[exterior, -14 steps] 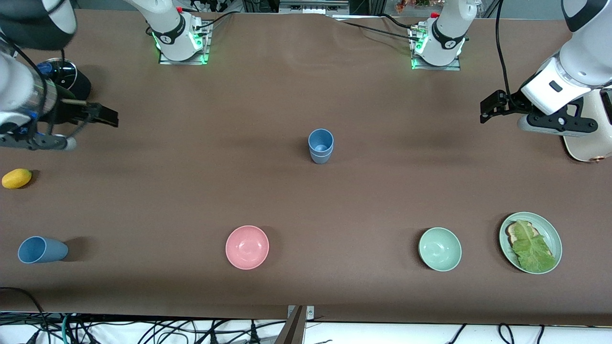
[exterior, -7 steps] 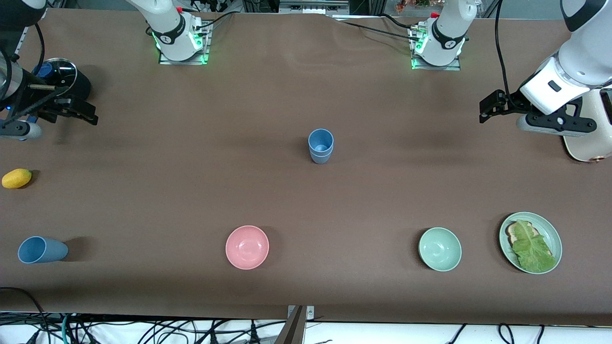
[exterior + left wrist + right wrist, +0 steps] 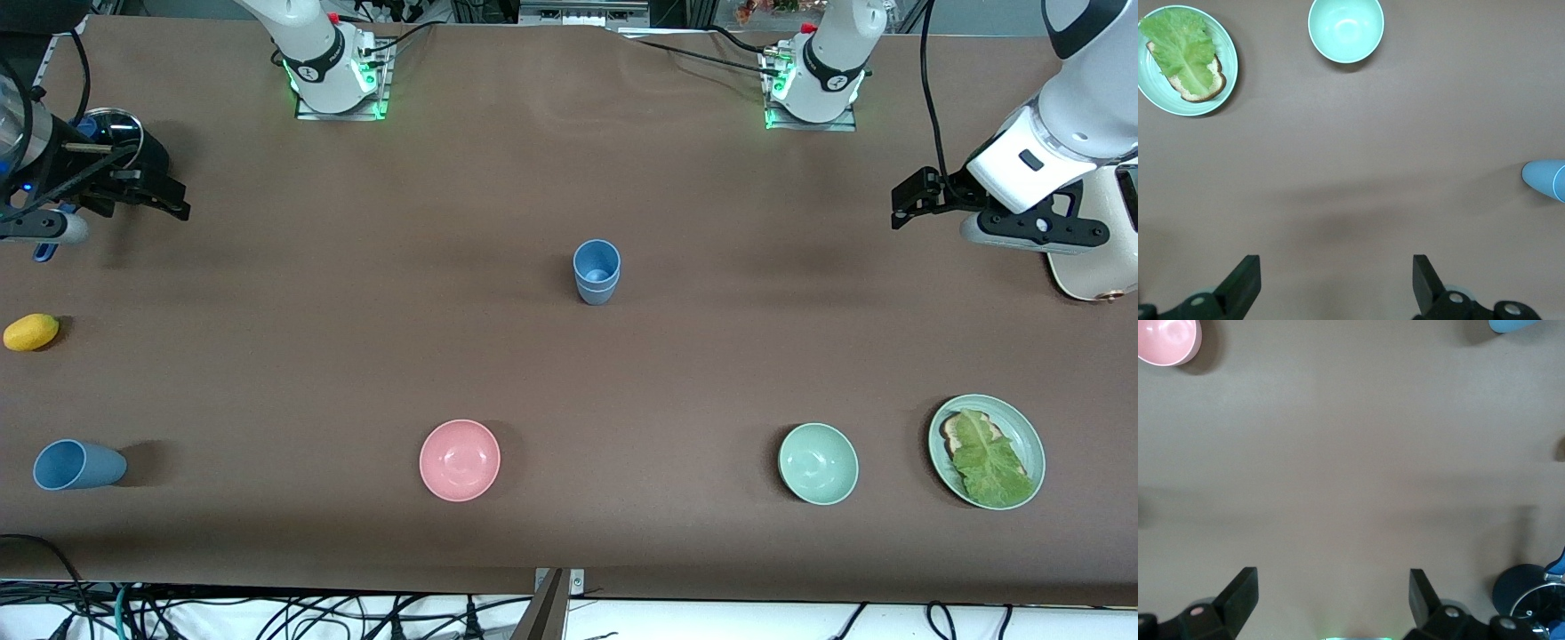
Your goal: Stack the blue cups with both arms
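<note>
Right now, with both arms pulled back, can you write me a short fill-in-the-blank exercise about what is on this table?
1. The stacked blue cups stand ____ at the middle of the table.
2. The single blue cup lies on its ____.
3. On the green plate, a slice of bread lies under a leaf of ____.
4. The left gripper and the right gripper both have their fingers ____.

Missing words: upright; side; lettuce; open

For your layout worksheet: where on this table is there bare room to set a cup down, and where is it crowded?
Bare cloth lies between the stacked cups and the pink bowl, and between the pink bowl and the mint bowl. Tightest is between the mint bowl and the lettuce plate.
</note>
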Controlling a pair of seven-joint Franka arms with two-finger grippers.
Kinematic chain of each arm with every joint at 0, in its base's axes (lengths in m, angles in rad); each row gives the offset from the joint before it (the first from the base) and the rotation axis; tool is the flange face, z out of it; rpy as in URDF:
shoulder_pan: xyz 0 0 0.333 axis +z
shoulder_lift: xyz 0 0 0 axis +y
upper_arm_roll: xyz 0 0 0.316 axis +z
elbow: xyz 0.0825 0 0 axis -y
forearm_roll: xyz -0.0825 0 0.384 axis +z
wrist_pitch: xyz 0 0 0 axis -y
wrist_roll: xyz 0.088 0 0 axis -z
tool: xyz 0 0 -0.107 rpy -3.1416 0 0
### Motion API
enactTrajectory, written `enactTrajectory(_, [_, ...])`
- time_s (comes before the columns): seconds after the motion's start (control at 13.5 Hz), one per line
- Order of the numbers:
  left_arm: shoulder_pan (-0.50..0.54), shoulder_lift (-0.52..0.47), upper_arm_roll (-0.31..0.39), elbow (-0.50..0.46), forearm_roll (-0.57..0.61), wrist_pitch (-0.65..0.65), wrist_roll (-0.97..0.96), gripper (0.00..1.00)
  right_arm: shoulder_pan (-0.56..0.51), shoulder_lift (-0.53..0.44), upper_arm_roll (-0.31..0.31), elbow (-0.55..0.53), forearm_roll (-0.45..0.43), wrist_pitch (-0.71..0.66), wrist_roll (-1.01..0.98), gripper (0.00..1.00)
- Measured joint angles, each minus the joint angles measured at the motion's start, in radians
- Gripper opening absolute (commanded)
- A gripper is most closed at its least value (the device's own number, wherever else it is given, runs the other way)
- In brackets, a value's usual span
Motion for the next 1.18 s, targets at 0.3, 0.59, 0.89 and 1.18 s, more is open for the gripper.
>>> enactTrajectory(0.3, [0.000, 0.000, 0.000, 0.000, 0.000, 0.000, 0.000, 1.00, -0.009, 0.000, 0.009, -0.001, 0.000, 0.007, 0.000, 1.00])
enactTrajectory(0.59, [0.000, 0.000, 0.000, 0.000, 0.000, 0.000, 0.000, 1.00, -0.010, 0.003, 0.010, -0.004, 0.000, 0.014, 0.000, 1.00])
enactTrajectory(0.89, [0.000, 0.000, 0.000, 0.001, 0.000, 0.000, 0.000, 1.00, -0.010, 0.005, 0.011, -0.004, 0.000, 0.024, -0.001, 1.00])
enactTrajectory(1.18, [0.000, 0.000, 0.000, 0.001, 0.000, 0.000, 0.000, 1.00, -0.010, 0.005, 0.011, -0.004, 0.000, 0.026, -0.001, 1.00])
